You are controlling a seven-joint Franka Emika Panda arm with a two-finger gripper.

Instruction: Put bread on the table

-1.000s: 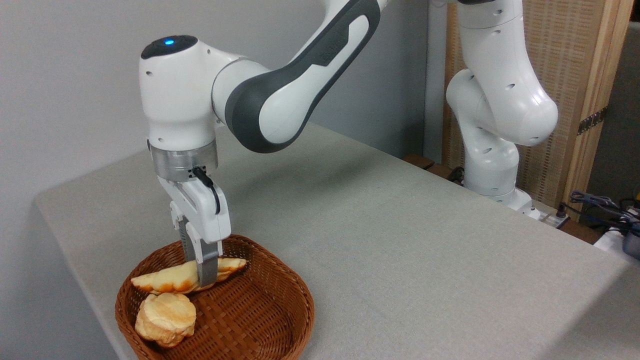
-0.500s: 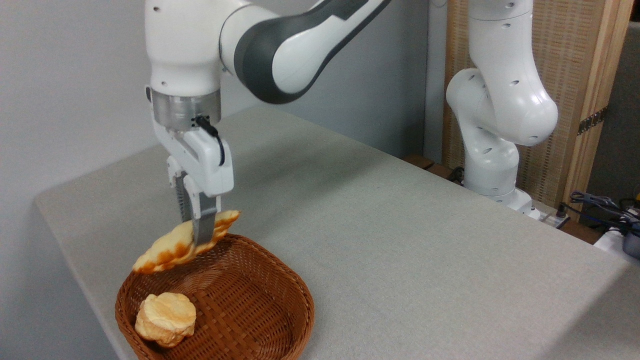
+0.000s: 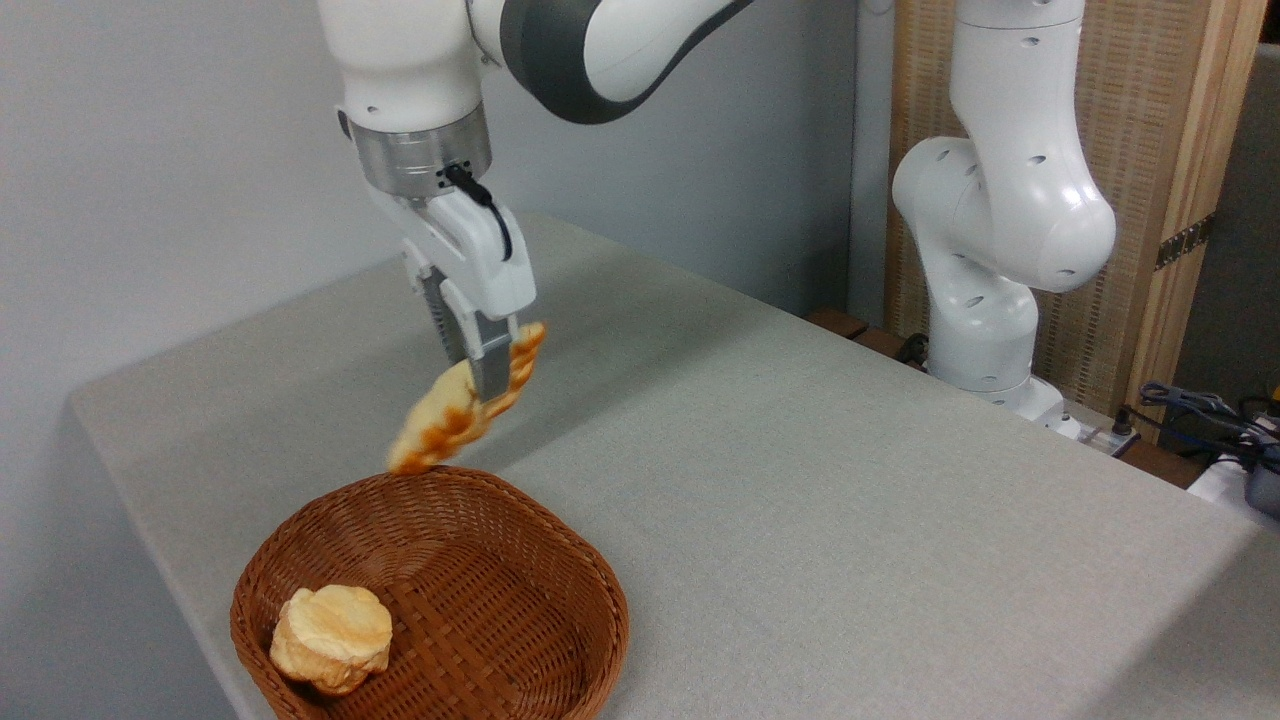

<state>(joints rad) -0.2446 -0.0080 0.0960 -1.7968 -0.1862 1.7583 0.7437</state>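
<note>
The bread (image 3: 445, 422), a long flat cream loaf with orange-browned scalloped edge, hangs tilted in the air, its lower tip down-left, just above the far rim of the wicker basket. My gripper (image 3: 482, 385) is shut on the loaf's upper half, its fingers pointing down. Below spreads the table (image 3: 800, 480), covered in light grey-beige cloth.
The brown wicker basket (image 3: 560, 560) sits at the table's near left corner with a short round bun (image 3: 332, 637) inside. My arm's white base (image 3: 985, 330) stands at the table's far right edge. Cables and a wooden panel lie beyond it.
My gripper has lifted the bread out of the basket, rising and moving to the right and away; the loaf now hangs more steeply tilted. The bun has not moved.
</note>
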